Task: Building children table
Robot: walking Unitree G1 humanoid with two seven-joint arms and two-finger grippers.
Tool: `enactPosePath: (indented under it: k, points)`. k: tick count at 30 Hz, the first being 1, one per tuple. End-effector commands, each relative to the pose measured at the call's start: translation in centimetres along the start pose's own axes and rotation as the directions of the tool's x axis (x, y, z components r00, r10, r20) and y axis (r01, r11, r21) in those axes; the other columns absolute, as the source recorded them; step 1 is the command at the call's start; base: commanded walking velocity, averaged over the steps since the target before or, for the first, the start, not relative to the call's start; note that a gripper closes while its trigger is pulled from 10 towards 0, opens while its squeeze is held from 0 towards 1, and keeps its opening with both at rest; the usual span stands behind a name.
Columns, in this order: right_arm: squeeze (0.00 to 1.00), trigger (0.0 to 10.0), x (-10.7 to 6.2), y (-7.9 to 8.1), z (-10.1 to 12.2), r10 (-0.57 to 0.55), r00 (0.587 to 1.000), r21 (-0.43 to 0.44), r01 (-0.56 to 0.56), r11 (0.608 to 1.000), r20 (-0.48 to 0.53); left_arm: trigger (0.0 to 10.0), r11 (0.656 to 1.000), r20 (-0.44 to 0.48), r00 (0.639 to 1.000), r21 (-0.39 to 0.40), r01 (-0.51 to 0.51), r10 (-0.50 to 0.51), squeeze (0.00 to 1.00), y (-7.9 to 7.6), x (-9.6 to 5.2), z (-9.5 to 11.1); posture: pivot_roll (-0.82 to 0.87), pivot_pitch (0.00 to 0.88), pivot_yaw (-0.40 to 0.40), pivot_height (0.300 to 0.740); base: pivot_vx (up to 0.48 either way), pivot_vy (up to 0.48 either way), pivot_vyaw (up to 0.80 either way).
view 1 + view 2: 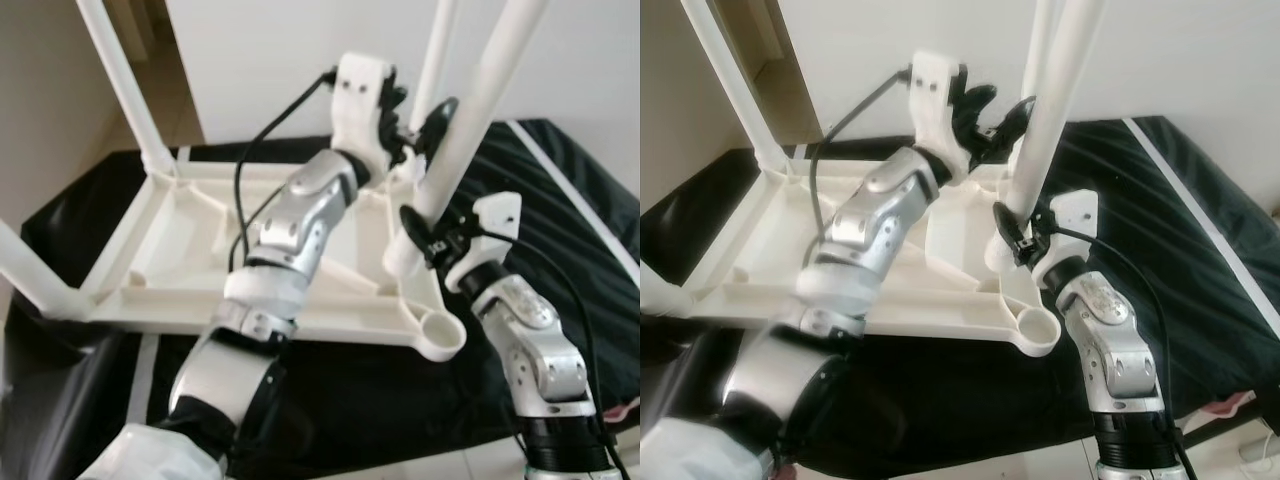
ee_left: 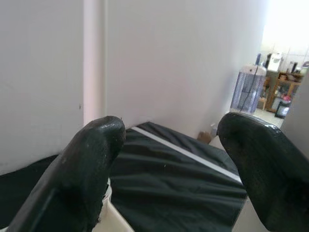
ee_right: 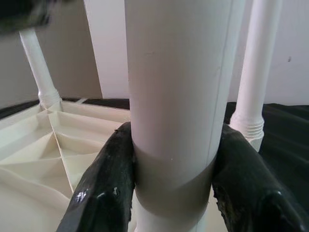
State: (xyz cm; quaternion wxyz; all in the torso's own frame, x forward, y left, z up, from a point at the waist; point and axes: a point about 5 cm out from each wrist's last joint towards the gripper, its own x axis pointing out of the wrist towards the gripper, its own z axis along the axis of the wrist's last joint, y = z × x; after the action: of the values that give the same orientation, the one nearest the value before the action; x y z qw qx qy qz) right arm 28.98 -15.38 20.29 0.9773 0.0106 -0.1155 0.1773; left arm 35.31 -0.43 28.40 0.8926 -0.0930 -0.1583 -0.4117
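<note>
Over empty corner socket (image 1: 441,335) | right gripper (image 1: 432,238) pinches loose table leg (image 1: 470,125), tilted for insertion | left gripper (image 2: 169,159) spread, near rear leg (image 1: 1042,60)

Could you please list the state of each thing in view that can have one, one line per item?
tabletop: upside down on the black sheet.
empty corner socket: no leg in it yet.
loose leg: tilted, lower end beside the socket, not seated.
mounted legs: standing upright in their corners.
right gripper: shut on the loose leg.
left gripper: open, holding nothing.
</note>
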Motion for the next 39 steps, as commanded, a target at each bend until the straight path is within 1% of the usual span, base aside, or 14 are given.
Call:
enactPosePath:
  k: [1, 7, 15, 16, 18, 19, 21, 23, 24, 25, 26, 30, 33, 39]
  points:
    - [0.00, 10.0, 0.0, 0.0, 1.0, -0.020, 0.999, 0.013, 0.020, 1.000, 0.045, 10.0, 0.992, -0.002, 0.992, 0.006, 0.128, -0.128, 0.00, -1.0, -0.8, -0.7, -0.10, 0.000, 0.006, 0.740, 0.000, 0.000, 0.00]
    - [0.00, 10.0, -0.1, 0.0, 1.3, -0.069, 0.995, 0.043, 0.066, 0.997, 0.074, 10.0, 0.999, -0.046, 0.998, -0.006, 0.042, -0.043, 0.00, -0.7, -2.9, -3.5, -0.10, 0.000, 0.005, 0.740, 0.000, 0.000, 0.00]
    - [0.00, 10.0, -0.1, -0.1, 1.3, -0.095, 0.992, 0.049, 0.091, 0.995, 0.079, 10.0, 0.997, -0.096, 0.994, 0.040, 0.062, -0.058, 0.00, -1.1, -4.7, -5.3, -0.09, 0.000, 0.001, 0.740, 0.000, 0.000, 0.00]
    - [0.00, 10.0, 0.0, -0.3, 1.3, -0.112, 0.991, 0.051, 0.108, 0.993, 0.079, 10.0, 0.994, -0.129, 0.989, 0.077, 0.076, -0.065, 0.00, -1.2, -5.7, -6.2, -0.08, 0.000, -0.004, 0.740, 0.000, 0.000, 0.00]
    - [0.00, 10.0, 0.0, -0.8, 1.4, -0.136, 0.988, 0.050, 0.133, 0.990, 0.078, 10.0, 0.969, -0.205, 0.966, 0.157, 0.190, -0.157, 0.00, -2.0, -8.2, -8.1, -0.08, 0.000, -0.007, 0.740, 0.000, 0.000, 0.00]
    - [0.00, 10.0, 0.0, -0.8, 1.4, -0.136, 0.988, 0.050, 0.133, 0.990, 0.078, 10.0, 0.969, -0.205, 0.966, 0.157, 0.190, -0.157, 0.00, -2.0, -8.2, -8.1, -0.08, 0.000, -0.007, 0.740, 0.000, 0.000, 0.00]
    - [0.00, 10.0, 0.0, -0.9, 1.4, -0.145, 0.986, 0.048, 0.142, 0.989, 0.078, 10.0, 0.949, -0.255, 0.944, 0.178, 0.259, -0.210, 0.00, -2.5, -9.6, -9.0, -0.08, 0.000, -0.009, 0.740, 0.000, 0.000, 0.00]
    - [0.00, 10.0, 0.2, -1.1, 1.5, -0.147, 0.986, 0.048, 0.144, 0.988, 0.079, 10.0, 0.925, -0.310, 0.906, 0.156, 0.347, -0.288, 0.00, -3.0, -11.3, -9.8, -0.08, 0.002, -0.012, 0.740, 0.000, 0.000, 0.00]
    - [0.00, 10.0, 0.2, -1.1, 1.5, -0.147, 0.986, 0.048, 0.144, 0.988, 0.079, 10.0, 0.925, -0.310, 0.906, 0.156, 0.347, -0.288, 0.00, -3.0, -11.3, -9.8, -0.08, 0.002, -0.012, 0.740, 0.000, 0.000, 0.00]
    - [0.00, 10.0, 0.3, -1.2, 1.5, -0.151, 0.985, 0.047, 0.148, 0.988, 0.079, 10.0, 0.895, -0.377, 0.857, 0.135, 0.425, -0.350, 0.00, -3.4, -12.7, -10.6, -0.07, 0.003, -0.014, 0.740, 0.000, 0.000, 0.00]
    - [0.00, 10.0, 0.3, -1.3, 1.5, -0.151, 0.985, 0.046, 0.148, 0.988, 0.079, 10.0, 0.891, -0.409, 0.841, 0.122, 0.436, -0.355, 0.00, -3.3, -13.1, -11.0, -0.07, 0.003, -0.015, 0.740, 0.000, 0.000, 0.00]
    - [0.00, 10.0, 0.3, -1.4, 1.5, -0.152, 0.985, 0.045, 0.148, 0.988, 0.079, 10.0, 0.892, -0.431, 0.827, 0.102, 0.441, -0.360, 0.00, -3.2, -13.3, -11.2, -0.06, 0.004, -0.015, 0.740, 0.000, 0.000, 0.00]
    - [0.00, 10.0, 0.5, -1.6, 1.5, -0.155, 0.984, 0.042, 0.152, 0.987, 0.083, 10.0, 0.889, -0.472, 0.799, 0.067, 0.453, -0.372, 0.00, -2.9, -14.0, -11.5, -0.06, 0.003, -0.016, 0.740, 0.000, 0.000, 0.00]
    - [0.00, 10.0, 0.7, -1.7, 1.6, -0.158, 0.984, 0.042, 0.155, 0.987, 0.086, 10.0, 0.880, -0.520, 0.781, 0.109, 0.463, -0.347, 0.00, -2.5, -14.3, -12.1, -0.06, 0.007, -0.012, 0.740, 0.000, 0.000, 0.00]
